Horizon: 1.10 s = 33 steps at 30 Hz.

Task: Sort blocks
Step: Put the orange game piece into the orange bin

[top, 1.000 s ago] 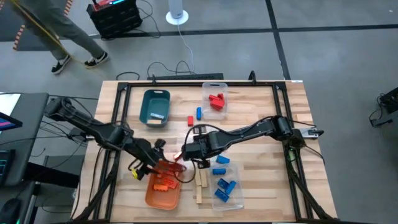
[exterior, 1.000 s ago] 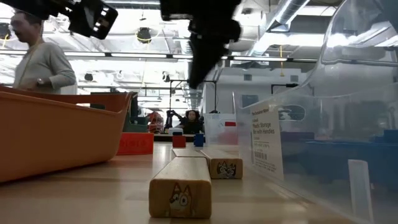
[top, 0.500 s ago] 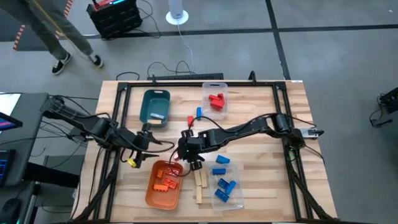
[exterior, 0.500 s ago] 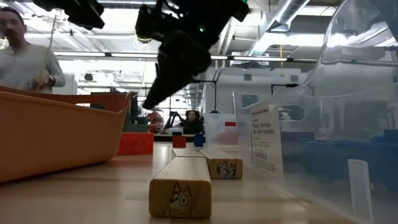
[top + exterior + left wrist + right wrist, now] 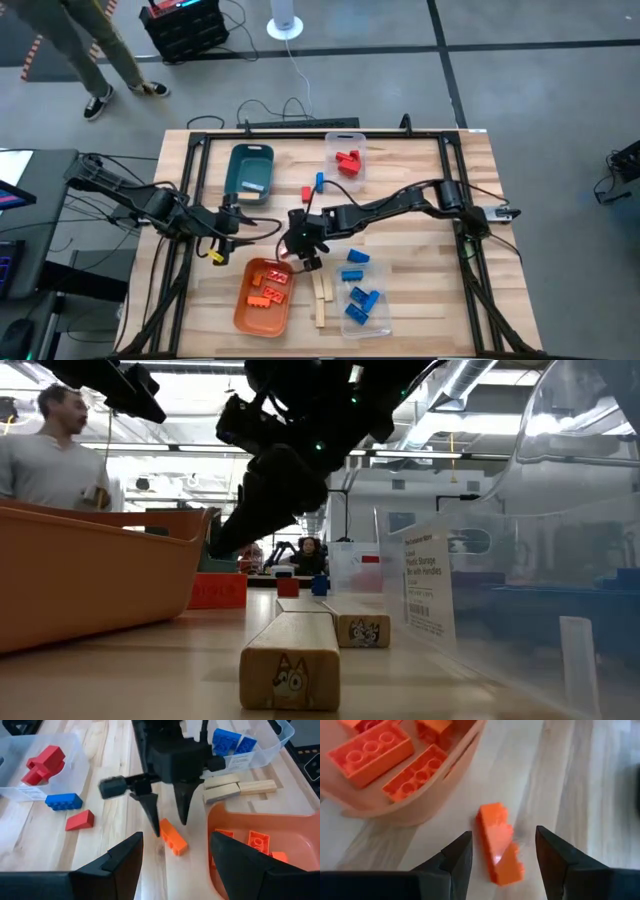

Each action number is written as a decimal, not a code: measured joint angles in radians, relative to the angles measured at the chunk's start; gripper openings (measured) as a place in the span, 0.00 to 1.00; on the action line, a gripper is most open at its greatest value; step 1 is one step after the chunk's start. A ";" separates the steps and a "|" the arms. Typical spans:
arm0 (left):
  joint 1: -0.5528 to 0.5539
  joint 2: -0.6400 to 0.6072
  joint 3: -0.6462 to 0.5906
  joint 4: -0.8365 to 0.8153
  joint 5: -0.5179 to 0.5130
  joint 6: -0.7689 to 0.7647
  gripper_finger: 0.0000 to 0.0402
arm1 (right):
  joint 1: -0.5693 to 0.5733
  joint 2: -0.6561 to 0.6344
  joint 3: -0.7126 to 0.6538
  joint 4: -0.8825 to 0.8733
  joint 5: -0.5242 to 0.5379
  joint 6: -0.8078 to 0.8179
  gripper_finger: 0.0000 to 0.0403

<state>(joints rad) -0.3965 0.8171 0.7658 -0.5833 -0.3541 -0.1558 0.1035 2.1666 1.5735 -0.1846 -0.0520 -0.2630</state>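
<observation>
Just beside the orange tray point(image 5: 262, 310), we see the right gripper point(image 5: 167, 816) poised over a loose orange brick point(image 5: 500, 842), its fingers spread to either side and not touching it. Our left gripper point(image 5: 236, 222) hangs open a little farther back, near the teal tray point(image 5: 250, 172). More orange bricks point(image 5: 375, 751) lie in the orange tray, wooden pieces point(image 5: 237, 788) rest next to it, blue bricks point(image 5: 360, 298) fill one clear bin point(image 5: 365, 322), and red ones point(image 5: 348, 162) another.
</observation>
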 joint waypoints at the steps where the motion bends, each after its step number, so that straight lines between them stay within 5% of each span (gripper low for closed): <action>1: 0.000 0.000 0.000 -0.006 -0.002 -0.003 0.56 | -0.004 0.000 -0.004 0.015 0.000 0.000 0.48; 33: 0.000 0.001 0.000 -0.035 -0.032 0.001 0.56 | -0.033 0.036 -0.178 0.252 -0.034 0.083 0.46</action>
<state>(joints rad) -0.3965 0.8177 0.7658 -0.6178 -0.3862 -0.1543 0.0704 2.2028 1.3954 0.0673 -0.0856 -0.1801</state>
